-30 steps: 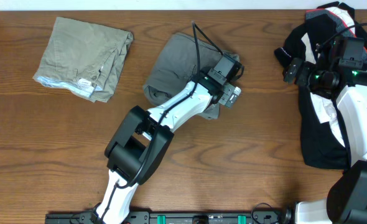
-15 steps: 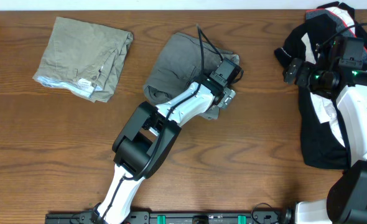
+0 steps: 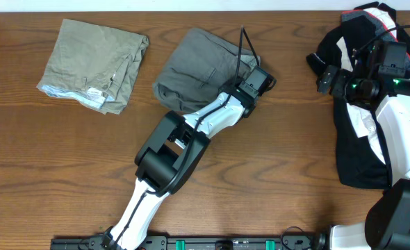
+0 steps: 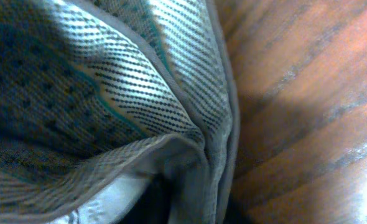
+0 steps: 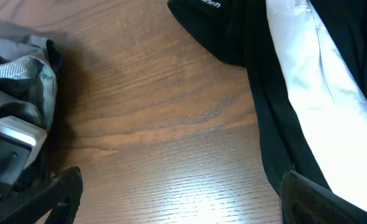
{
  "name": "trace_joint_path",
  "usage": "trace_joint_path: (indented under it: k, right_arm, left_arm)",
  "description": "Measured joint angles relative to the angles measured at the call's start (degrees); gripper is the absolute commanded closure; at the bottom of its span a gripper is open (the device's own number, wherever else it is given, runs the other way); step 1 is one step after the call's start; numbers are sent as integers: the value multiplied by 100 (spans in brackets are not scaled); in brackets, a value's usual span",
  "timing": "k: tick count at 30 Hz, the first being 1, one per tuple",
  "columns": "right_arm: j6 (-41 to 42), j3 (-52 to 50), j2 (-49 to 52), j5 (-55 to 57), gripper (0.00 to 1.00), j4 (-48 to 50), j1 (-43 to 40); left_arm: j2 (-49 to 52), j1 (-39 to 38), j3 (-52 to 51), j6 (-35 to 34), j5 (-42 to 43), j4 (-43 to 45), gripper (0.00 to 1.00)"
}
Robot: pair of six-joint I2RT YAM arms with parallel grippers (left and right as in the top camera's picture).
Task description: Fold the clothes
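The grey shorts (image 3: 194, 69) lie bunched at the table's middle back. My left gripper (image 3: 249, 93) is at their right edge, closing on the hem. In the left wrist view the grey shorts (image 4: 140, 93) fill most of the frame, showing a mesh lining, and their folds gather at the bottom where the jaws are hidden. The khaki shorts (image 3: 94, 62) lie folded at the back left. The black top (image 3: 361, 125) with white stripes lies crumpled at the right. My right gripper (image 3: 328, 76) hovers open at its left edge. Its fingertips (image 5: 65, 193) stand wide over bare wood beside the black top (image 5: 308, 81).
The wooden table (image 3: 281, 180) is bare wood along its front edge. The left arm (image 3: 170, 153) reaches diagonally from the front edge to the grey shorts. The right arm (image 3: 399, 139) lies over the black top.
My left gripper has moved back and left to the shorts' edge and is closing on the hem. The grey shorts have spread wider to the left. The right arm has not moved.
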Motion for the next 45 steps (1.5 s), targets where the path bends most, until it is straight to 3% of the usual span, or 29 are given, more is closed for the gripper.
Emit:
trace_joint_path:
  k: [5,19,33,45]
  right_arm:
    - [-17,0,0,4,1,0,0]
    - [-17,0,0,4,1,0,0]
    - [-17,0,0,4,1,0,0]
    - [-17,0,0,2,1,0,0]
  left_arm:
    - [15,-7,-4,85,-101,17,94]
    - [-168,278,-94,-542,-695,-494,94]
    - [-2406,1115,-203,-1272,-570,-501,94]
    - [-2951,2269,-205,-2343,219,-321,94]
